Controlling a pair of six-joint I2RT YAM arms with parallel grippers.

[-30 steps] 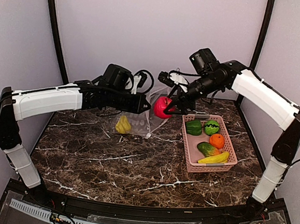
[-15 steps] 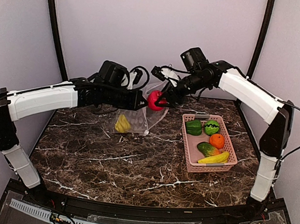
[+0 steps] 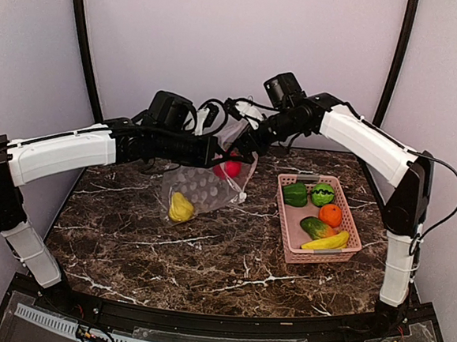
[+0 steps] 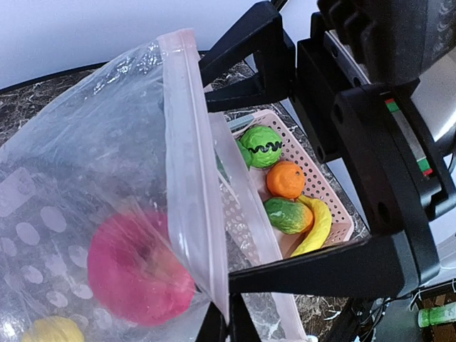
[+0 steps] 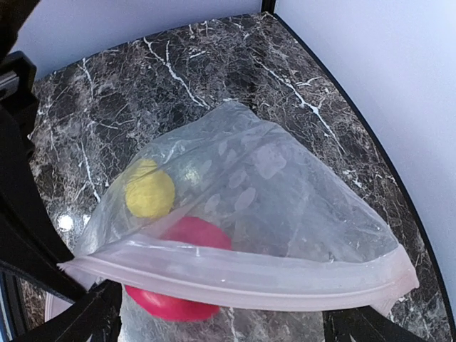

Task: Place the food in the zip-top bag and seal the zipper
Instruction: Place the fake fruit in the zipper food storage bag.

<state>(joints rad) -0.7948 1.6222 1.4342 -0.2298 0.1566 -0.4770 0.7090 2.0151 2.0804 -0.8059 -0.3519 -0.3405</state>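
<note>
The right gripper, jaws wide and empty above the bag that the clamped left gripper holds up, has the remaining food in the basket to its lower right.

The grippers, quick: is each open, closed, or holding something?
Left gripper: closed, pinching the bag at its mouth edge.
Right gripper: open, holding nothing; the apple lies in the bag.

Top view high, from rear, wide; both wrist views close on zip-top bag (seen in all three).
</note>
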